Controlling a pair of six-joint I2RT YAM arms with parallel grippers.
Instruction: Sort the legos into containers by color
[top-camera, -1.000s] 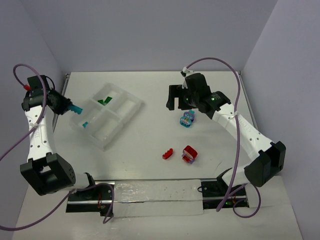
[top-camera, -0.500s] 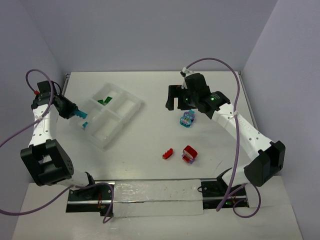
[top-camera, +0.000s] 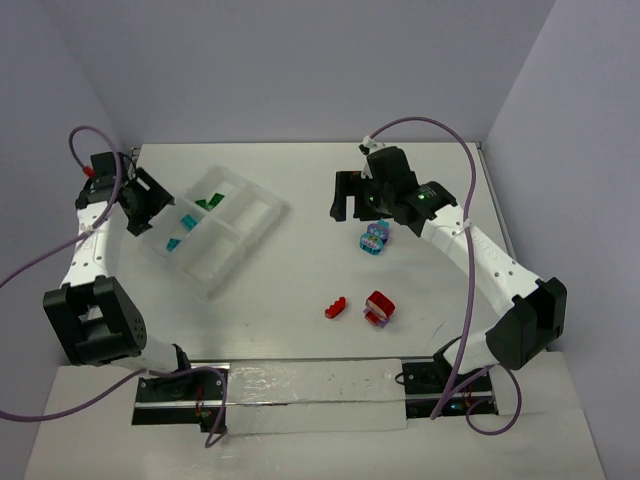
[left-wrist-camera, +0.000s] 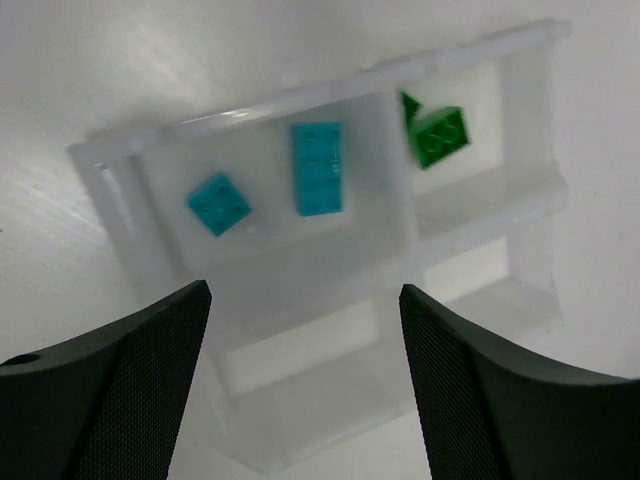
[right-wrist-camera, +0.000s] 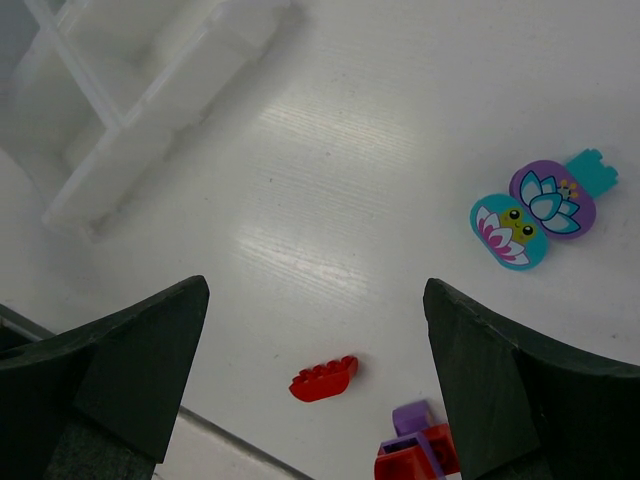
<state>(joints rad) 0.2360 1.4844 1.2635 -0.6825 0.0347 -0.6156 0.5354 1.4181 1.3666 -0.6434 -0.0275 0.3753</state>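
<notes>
My left gripper (left-wrist-camera: 303, 300) spread empty above the tray (left-wrist-camera: 95, 165), two teal bricks (left-wrist-camera: 319, 168) sharing one compartment, my right gripper (right-wrist-camera: 315, 300) spread empty near the purple-teal cluster (right-wrist-camera: 535, 215).

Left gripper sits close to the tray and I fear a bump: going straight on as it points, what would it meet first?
Likely the tray, near the compartment holding the teal bricks; the left gripper is open, nothing between its fingers. Depth is unclear.

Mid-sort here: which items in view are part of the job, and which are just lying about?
Job: organizer tray; inside it, teal bricks and green bricks; loose, flower cluster, red brick, red-purple cluster.
Lying about: purple cables; clear strip along the near edge.
</notes>
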